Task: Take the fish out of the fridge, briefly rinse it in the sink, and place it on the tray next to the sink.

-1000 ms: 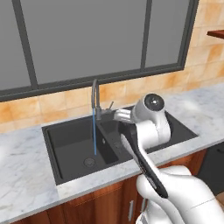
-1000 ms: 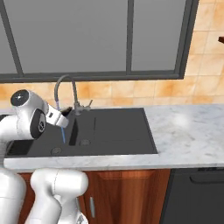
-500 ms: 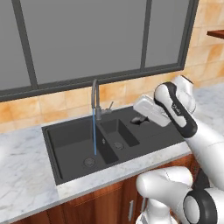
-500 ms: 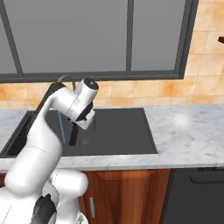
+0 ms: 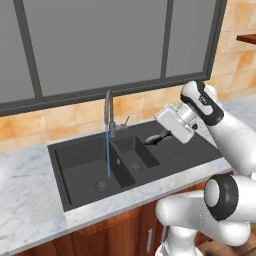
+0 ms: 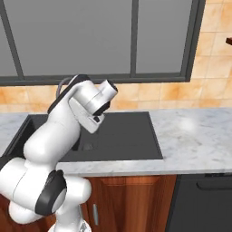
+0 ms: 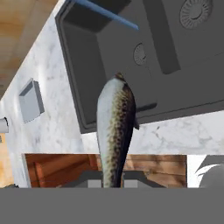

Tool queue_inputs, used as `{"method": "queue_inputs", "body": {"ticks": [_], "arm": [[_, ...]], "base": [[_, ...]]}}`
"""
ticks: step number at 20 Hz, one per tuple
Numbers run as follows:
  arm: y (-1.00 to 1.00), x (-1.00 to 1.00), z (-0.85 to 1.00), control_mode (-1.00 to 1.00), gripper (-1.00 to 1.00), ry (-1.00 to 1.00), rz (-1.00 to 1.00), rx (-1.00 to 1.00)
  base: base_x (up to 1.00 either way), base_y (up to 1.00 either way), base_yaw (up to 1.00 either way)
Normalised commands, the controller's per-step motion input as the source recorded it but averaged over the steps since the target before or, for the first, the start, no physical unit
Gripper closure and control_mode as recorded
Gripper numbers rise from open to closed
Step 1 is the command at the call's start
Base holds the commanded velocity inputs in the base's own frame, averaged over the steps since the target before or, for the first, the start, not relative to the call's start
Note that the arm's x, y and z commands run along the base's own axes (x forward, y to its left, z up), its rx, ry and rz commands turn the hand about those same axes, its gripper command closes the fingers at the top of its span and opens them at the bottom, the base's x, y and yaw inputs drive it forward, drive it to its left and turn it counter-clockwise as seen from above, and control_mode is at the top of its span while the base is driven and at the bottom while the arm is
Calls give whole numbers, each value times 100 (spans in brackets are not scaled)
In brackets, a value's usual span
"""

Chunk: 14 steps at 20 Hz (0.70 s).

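The black rectangular double-basin sink [image 5: 135, 160] sits in a white marble counter [image 5: 30, 195] and has two basins, each with one round drain. Neither basin holds any object; a thin blue stream of water [image 5: 108, 152] falls from the single tall curved grey metal faucet [image 5: 109, 112] into the larger left basin. The two-finger gripper [image 5: 162, 137] hangs above the right part of the sink, its fingers closed tight on the tail end of one slim dark speckled fish with a pale belly [image 7: 114, 131]. The fish [image 5: 156, 138] sticks out from the fingers toward the faucet, clear of the water stream and above the basin floor.
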Motion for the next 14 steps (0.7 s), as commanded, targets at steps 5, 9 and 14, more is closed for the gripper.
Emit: {"method": "queue_inputs", "body": {"ticks": [5,9,14], "arm": [[64,21,-23,-100,100,0,19,17],[61,39,-18,-100,100,0,13,7],[31,51,-13,-100,100,0,7,1]], "base": [[0,0,0],[0,0,0],[0,0,0]]}}
